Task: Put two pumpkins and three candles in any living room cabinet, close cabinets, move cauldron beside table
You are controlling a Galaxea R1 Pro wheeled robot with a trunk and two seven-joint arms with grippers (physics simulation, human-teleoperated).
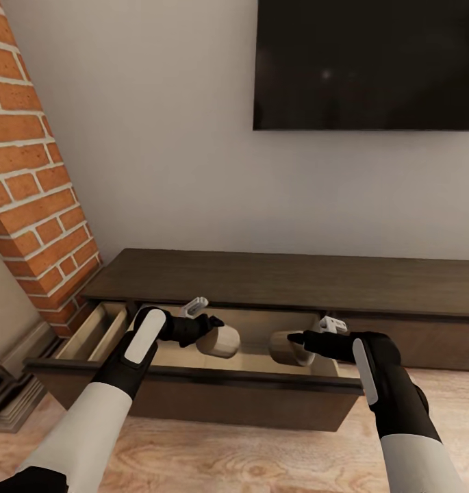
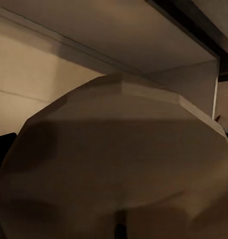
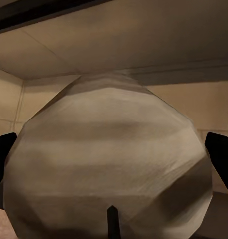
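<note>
Inside the open cabinet (image 1: 193,400) drawer (long, dark), each arm's jaws grip a pale candle (image 1: 219,340)

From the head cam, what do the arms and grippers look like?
Both arms have white forearm shells, turning black toward the wrist, each with a white stripe panel along the black section. The left gripper and right gripper are black. A small pale grey bracket sits by each wrist. No loose cables visible.

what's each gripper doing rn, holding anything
Left gripper: shut on a pale candle, inside the open cabinet drawer.
Right gripper: shut on the other candle, in the same drawer.
</note>
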